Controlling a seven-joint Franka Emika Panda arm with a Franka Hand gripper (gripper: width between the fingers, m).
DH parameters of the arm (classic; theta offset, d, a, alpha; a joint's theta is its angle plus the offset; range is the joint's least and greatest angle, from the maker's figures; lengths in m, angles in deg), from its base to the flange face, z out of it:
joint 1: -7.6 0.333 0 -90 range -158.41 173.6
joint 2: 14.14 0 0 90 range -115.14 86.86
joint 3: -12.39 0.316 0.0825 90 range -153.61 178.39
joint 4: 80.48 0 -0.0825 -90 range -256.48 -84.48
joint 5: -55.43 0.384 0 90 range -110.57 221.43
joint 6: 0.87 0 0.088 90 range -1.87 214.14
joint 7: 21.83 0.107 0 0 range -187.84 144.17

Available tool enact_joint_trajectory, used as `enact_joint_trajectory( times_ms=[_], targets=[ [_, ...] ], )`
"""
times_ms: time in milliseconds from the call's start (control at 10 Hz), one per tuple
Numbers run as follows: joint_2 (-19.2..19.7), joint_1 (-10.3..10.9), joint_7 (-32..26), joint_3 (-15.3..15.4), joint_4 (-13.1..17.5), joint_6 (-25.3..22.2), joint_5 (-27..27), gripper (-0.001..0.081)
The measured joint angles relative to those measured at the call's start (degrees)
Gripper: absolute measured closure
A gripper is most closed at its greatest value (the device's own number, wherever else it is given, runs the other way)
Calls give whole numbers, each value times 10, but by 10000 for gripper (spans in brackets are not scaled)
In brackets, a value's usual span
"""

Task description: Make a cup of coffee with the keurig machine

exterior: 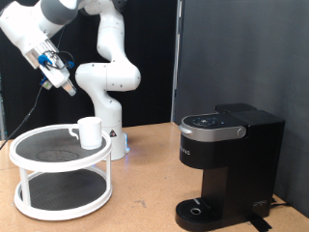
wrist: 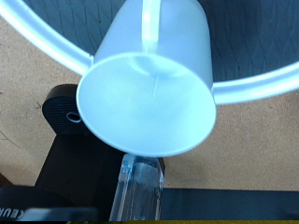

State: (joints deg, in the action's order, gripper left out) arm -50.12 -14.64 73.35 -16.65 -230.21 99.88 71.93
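The cup [exterior: 90, 131], a small plain white mug, stands upright on the top tier of a white round two-tier stand [exterior: 39, 164] at the exterior view's left. It fills the wrist view [wrist: 149, 84], with its handle showing and nothing gripping it. My gripper [exterior: 64, 79] hangs in the air above the stand, up and to the exterior view's left of the cup, well clear of it. One of its fingers shows in the wrist view. The keurig machine [exterior: 227, 159], boxy and black with its lid down, stands at the exterior view's right. Part of it shows in the wrist view [wrist: 65, 117].
The stand's white rim [wrist: 252, 84] curves behind the cup in the wrist view. The robot's white base [exterior: 108, 92] stands behind the stand. The wooden tabletop [exterior: 145, 193] lies between stand and machine. A clear plastic finger [wrist: 140, 187] shows beside the machine.
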Motion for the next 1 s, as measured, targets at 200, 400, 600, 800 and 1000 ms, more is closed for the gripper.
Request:
enact_joint_trajectory(
  times_ms=[200,400,600,800,1000],
  targets=[
    [4,0,-7,-4,-23,41,6,372],
    [4,0,-17,-11,-46,73,16,169],
    [5,-1,-24,-17,-68,106,20,92],
    [12,-1,-32,-21,-86,132,19,75],
    [21,-1,-41,-25,-96,148,19,72]
  ],
)
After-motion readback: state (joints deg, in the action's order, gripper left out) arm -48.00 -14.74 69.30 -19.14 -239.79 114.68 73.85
